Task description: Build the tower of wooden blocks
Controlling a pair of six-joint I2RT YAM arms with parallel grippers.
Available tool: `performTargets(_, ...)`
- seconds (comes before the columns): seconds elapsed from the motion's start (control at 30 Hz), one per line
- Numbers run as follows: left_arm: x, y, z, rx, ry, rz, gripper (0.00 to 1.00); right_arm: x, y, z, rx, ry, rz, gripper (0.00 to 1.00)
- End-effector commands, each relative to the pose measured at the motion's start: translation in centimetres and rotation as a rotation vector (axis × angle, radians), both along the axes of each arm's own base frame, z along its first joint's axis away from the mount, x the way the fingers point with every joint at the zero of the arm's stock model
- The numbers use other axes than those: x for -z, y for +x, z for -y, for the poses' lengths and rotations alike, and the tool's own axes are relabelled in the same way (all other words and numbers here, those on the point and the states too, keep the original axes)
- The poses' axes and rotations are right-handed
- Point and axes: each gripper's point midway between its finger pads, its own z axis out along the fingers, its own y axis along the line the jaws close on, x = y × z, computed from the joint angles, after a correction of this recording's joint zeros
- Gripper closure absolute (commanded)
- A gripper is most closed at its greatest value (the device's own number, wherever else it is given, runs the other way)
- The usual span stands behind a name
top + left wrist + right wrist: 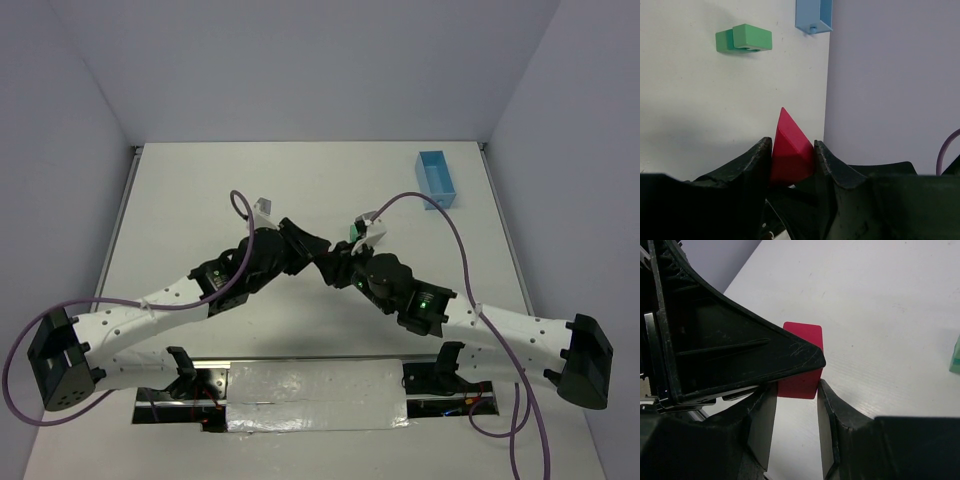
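Observation:
The red triangular roof piece [791, 150] is pinched between the fingers of my left gripper [792, 145], its point sticking out past the tips. In the right wrist view the same red piece [805, 332] sits between the fingertips of my right gripper [796, 387], which is shut on it, with a left finger [740, 355] lying across it. Both grippers meet above the table's middle, left gripper [318, 262] against right gripper [335, 270]. Two green blocks [744, 39] lie stacked on the table beyond, partly hidden behind the right arm [354, 232].
A light blue tray [436, 178] stands at the back right of the table, near the wall, and its end also shows in the left wrist view as the tray [813, 15]. A sliver of green block [956, 355] shows at the right wrist view's edge.

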Motion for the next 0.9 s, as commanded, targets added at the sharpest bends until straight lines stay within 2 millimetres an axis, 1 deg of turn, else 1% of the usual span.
performTargets(0.0, -2.0, -2.2, 2.0, 0.135, -0.079, 0.034, 0.71, -3.5, 0.1, -1.1, -0.058, 0.051, 0.141, 0.98)
performTargets(0.07, -2.6, -2.3, 1.9, 0.144, -0.076, 0.065, 0.56, -3.8, -0.4, -1.3, -0.101, 0.04, 0.174, 0.99)
performTargets(0.1, -2.5, -2.4, 1.8, 0.148, -0.071, 0.074, 0.43, -3.8, -0.6, -1.2, -0.115, 0.023, 0.195, 0.99)
performTargets(0.17, -2.9, -2.5, 1.6, 0.158, -0.064, 0.099, 0.32, -4.1, -1.2, -1.0, -0.147, 0.013, 0.223, 1.0)
performTargets(0.2, -3.3, -2.6, 1.4, 0.16, -0.067, 0.111, 0.23, -4.3, -1.3, -0.8, -0.157, -0.002, 0.244, 1.0)
performTargets(0.23, -3.5, -2.7, 1.4, 0.167, -0.064, 0.121, 0.19, -4.5, -1.5, -0.6, -0.167, -0.008, 0.255, 1.0)
performTargets(0.3, -4.4, -2.8, 1.4, 0.188, -0.049, 0.161, 0.08, -4.7, -1.9, -0.3, -0.193, -0.042, 0.284, 1.0)
performTargets(0.33, -4.5, -2.8, 1.3, 0.19, -0.038, 0.165, 0.0, -4.3, -1.9, 0.0, -0.195, -0.072, 0.277, 1.0)
performTargets(0.37, -4.8, -2.9, 1.2, 0.2, -0.006, 0.174, 0.01, -4.2, -1.8, 0.3, -0.19, -0.089, 0.278, 1.0)
performTargets(0.4, -5.1, -2.9, 1.0, 0.201, 0.005, 0.183, 0.01, -4.6, -2.0, 0.7, -0.204, -0.096, 0.299, 1.0)
performTargets(0.43, -5.0, -3.1, 0.8, 0.212, 0.03, 0.179, 0.0, -4.3, -2.2, 1.0, -0.217, -0.116, 0.297, 1.0)
performTargets(0.47, -5.1, -3.3, 0.8, 0.234, 0.057, 0.201, 0.0, -4.4, -2.2, 1.4, -0.226, -0.125, 0.304, 1.0)
performTargets(0.5, -5.4, -3.5, 0.6, 0.248, 0.082, 0.199, 0.0, -5.0, -3.0, 1.5, -0.276, -0.128, 0.335, 1.0)
performTargets(0.53, -5.4, -3.8, 0.5, 0.269, 0.104, 0.199, 0.01, -4.8, -3.4, 1.7, -0.299, -0.148, 0.332, 0.99)
performTargets(0.57, -5.9, -4.1, 0.5, 0.3, 0.134, 0.225, 0.01, -4.8, -3.8, 1.7, -0.325, -0.163, 0.341, 0.98)
performTargets(0.6, -5.0, -4.5, 0.1, 0.32, 0.174, 0.203, 0.01, -5.1, -4.3, 1.8, -0.36, -0.186, 0.376, 0.96)
performTargets(0.67, -4.7, -5.0, -0.6, 0.339, 0.212, 0.214, 0.0, -4.7, -6.0, 1.4, -0.473, -0.213, 0.394, 0.95)
performTargets(0.7, -5.3, -5.4, -1.3, 0.339, 0.208, 0.232, 0.0, -4.5, -6.6, 1.4, -0.52, -0.238, 0.419, 0.95)
performTargets(0.73, -5.7, -5.6, -1.6, 0.343, 0.209, 0.253, 0.01, -4.1, -8.0, 1.1, -0.606, -0.247, 0.414, 0.95)
performTargets(0.77, -5.7, -6.2, -1.9, 0.385, 0.225, 0.303, 0.0, -3.9, -8.5, 1.0, -0.642, -0.256, 0.41, 0.96)
performTargets(0.8, -7.2, -6.8, -2.4, 0.397, 0.204, 0.371, 0.0, -3.6, -8.9, 0.9, -0.67, -0.263, 0.404, 0.96)
performTargets(0.83, -8.3, -7.0, -2.7, 0.42, 0.225, 0.465, 0.01, -3.7, -9.7, 0.8, -0.716, -0.261, 0.396, 0.96)
performTargets(0.87, -9.1, -7.9, -3.2, 0.451, 0.218, 0.535, 0.0, -3.8, -10.0, 0.7, -0.73, -0.258, 0.391, 0.96)
